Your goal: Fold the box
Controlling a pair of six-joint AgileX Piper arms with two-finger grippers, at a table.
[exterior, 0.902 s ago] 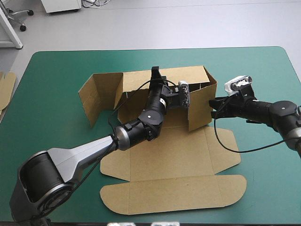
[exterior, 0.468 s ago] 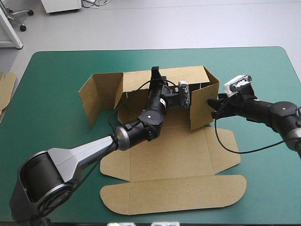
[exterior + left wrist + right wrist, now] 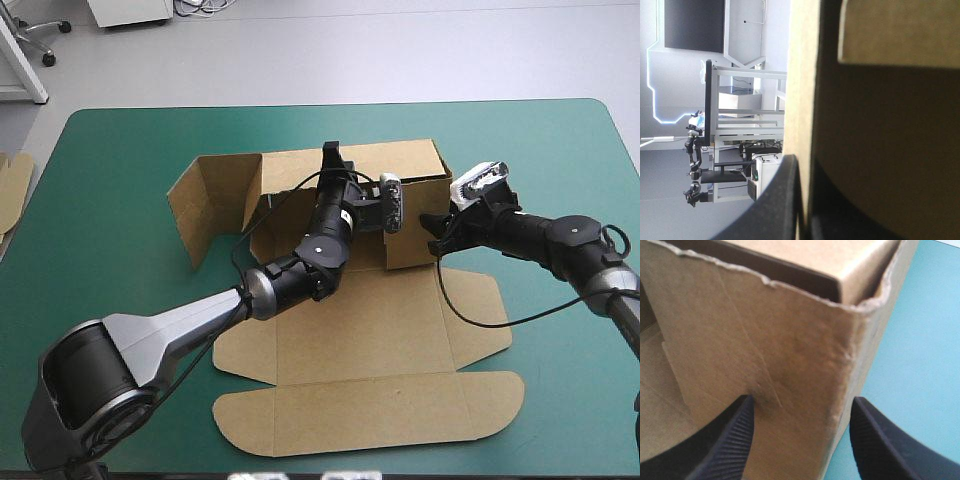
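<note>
Reaching into the half-built box point(image 3: 370, 330) from the near left, the left pincer point(image 3: 331, 153) sat on the near edge of the level top panel. Its wrist view showed the fingers all but closed. One black finger point(image 3: 777, 200) was on the outer side of the board's pale edge and the other lay in shadow on the inner side, so the pincer gripped that panel between them. The right pincer point(image 3: 433, 236) stood open against the outside of the raised right-hand wall. Its wrist view showed the two fingers well apart and holding nothing. One finger point(image 3: 735, 435) touched the brown face of the wall, while the other was beside the crumpled corner, over the teal-green cover point(image 3: 920, 365). The box lay near the middle of the tabletop point(image 3: 120, 160). Its far, left and right walls were up, the left one splayed outward, and its lid and flaps lay flat toward the near edge.
</note>
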